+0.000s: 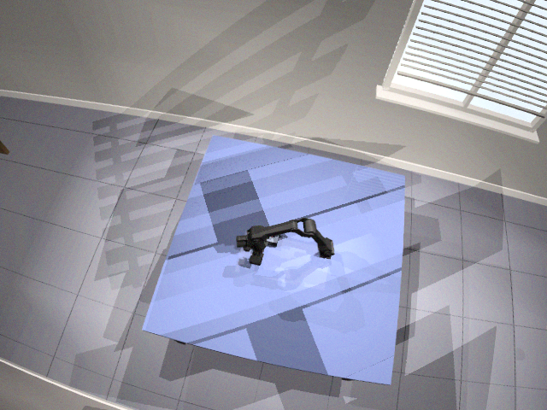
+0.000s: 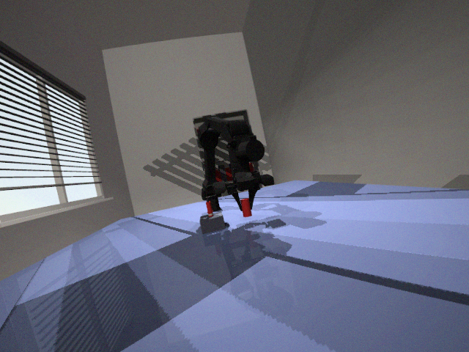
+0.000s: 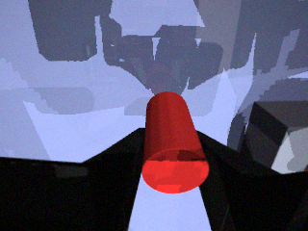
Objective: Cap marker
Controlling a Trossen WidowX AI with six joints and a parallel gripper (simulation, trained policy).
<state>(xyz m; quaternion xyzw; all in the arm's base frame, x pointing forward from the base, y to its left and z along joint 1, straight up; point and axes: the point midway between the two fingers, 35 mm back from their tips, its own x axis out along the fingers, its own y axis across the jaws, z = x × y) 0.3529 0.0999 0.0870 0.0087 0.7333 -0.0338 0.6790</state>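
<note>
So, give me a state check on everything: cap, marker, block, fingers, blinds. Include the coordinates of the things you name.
Cap (image 2: pixel 246 207) (image 3: pixel 169 125): upright, gripped, off the marker.
Marker (image 2: pixel 209 208) (image 3: pixel 306 168): uncapped, standing in the block.
Block (image 1: pixel 270 243) (image 2: pixel 212 224) (image 3: pixel 270 132): on the table (image 1: pixel 353 212) (image 2: pixel 360 235), holding the marker.
Fingers (image 2: pixel 236 199): shut on the cap.
Blinds (image 1: pixel 490 66) (image 2: pixel 23 125): lowered, slats open.
</note>
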